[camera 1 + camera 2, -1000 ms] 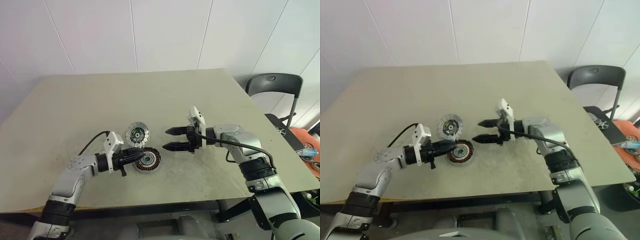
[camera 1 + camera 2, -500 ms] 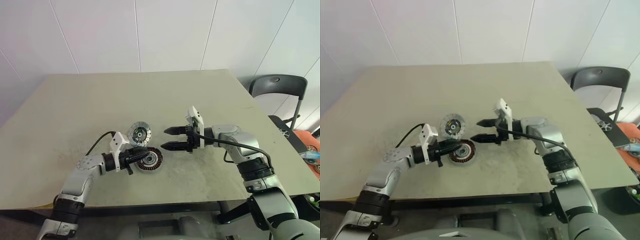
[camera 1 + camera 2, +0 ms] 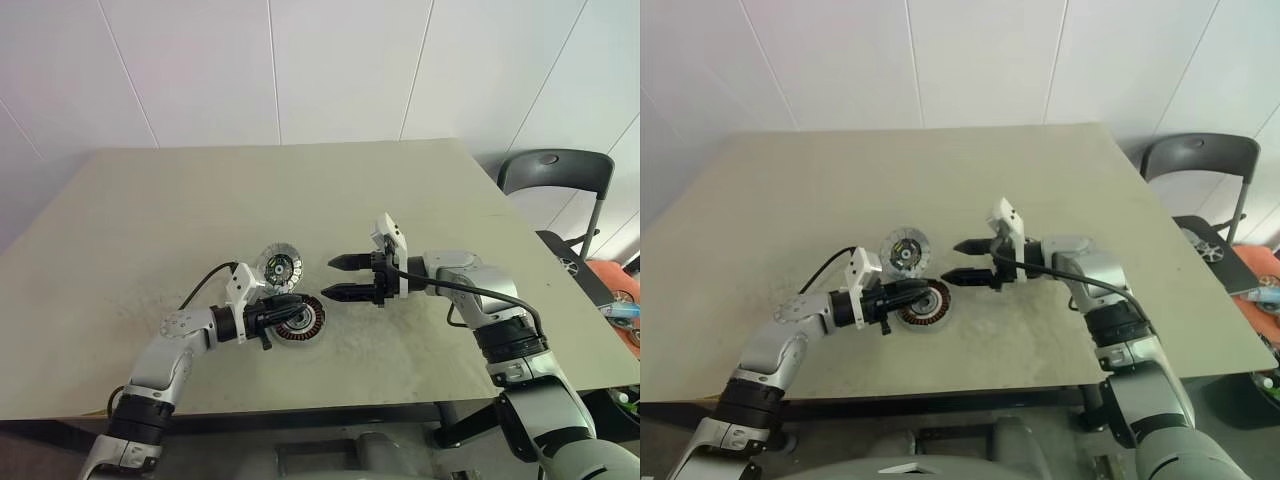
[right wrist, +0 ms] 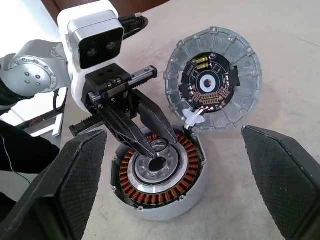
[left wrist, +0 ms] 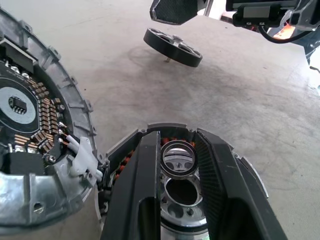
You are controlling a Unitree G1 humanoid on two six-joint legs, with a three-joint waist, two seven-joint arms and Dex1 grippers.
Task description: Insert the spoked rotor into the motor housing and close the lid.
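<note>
Fingers of the left gripper [image 4: 150, 142] are nearly closed over the dark copper-wound round motor housing's [image 4: 159, 177] silvery hub; right gripper [image 3: 338, 277] is spread empty. Housing is being steadied; the spoked rotor [image 4: 213, 86] likely needs picking next.

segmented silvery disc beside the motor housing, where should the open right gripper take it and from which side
Probably from above, with the right gripper closing its fingers across the ribbed outer rim of the segmented silvery disc. It lies flat, circuit board up, so only the rim offers a hold. Stay off the edge nearest the motor housing, where white wires join the two.
</note>
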